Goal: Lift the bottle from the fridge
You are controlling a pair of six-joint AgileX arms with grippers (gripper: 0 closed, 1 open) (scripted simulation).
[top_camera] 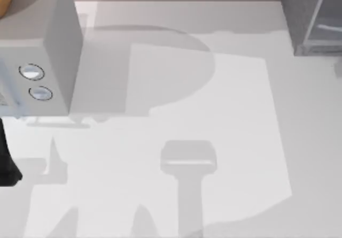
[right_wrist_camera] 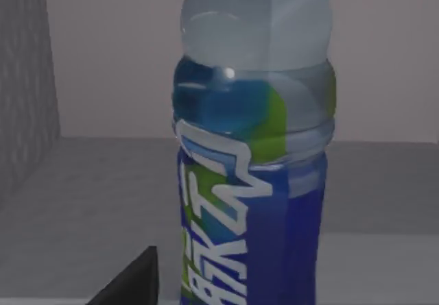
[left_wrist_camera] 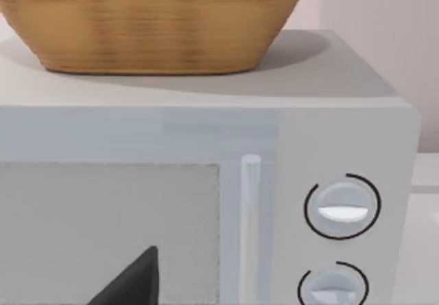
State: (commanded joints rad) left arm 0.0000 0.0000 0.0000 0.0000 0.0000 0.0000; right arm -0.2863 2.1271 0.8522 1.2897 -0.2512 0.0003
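Observation:
The bottle [right_wrist_camera: 254, 154] stands upright, very close in the right wrist view. It is clear plastic with a blue label, white lettering and a green patch; its cap is out of frame. It rests on the grey floor of the fridge [right_wrist_camera: 24, 86], whose dark wall rises beside it. A black part of my right gripper [right_wrist_camera: 130, 281] shows just beside the bottle's lower body. In the top view the fridge [top_camera: 307, 18] is the dark grey cabinet with a pale panel at the far right corner. My left arm [top_camera: 6, 163] is parked at the left edge.
A light grey microwave [top_camera: 48, 61] with two round dials stands at the far left, a woven basket [left_wrist_camera: 151, 24] on top of it. My left gripper [left_wrist_camera: 130, 284] faces the microwave's door. Arm shadows cross the white table [top_camera: 214, 115].

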